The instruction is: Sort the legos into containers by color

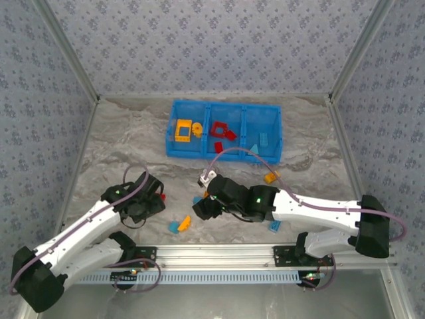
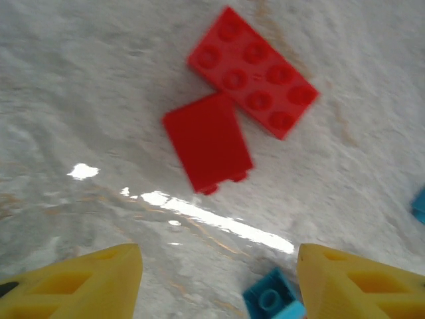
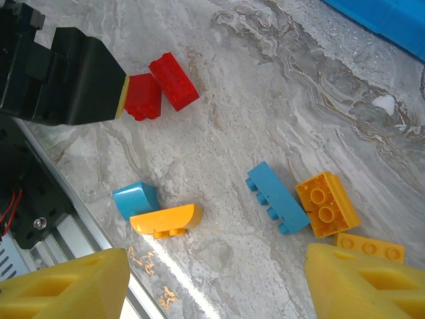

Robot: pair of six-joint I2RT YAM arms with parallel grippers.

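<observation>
My left gripper (image 2: pixel 219 276) was spread wide, empty. Two red legos (image 2: pixel 252 72) lay touching just beyond fingertips, light blue brick (image 2: pixel 272 300) near right finger. My right gripper (image 3: pixel 216 279) also spread, empty, over long blue brick (image 3: pixel 277 197) touching orange brick (image 3: pixel 327 203). Blue bin (image 1: pixel 223 129) stood far, near back wall. Marble-pattern table (image 1: pixel 119 133) open between. Bricks glossy, studded.

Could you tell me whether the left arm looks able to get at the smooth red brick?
Probably yes: the left end effector is open, and the smooth red brick lies just ahead on the table, nothing between.
</observation>
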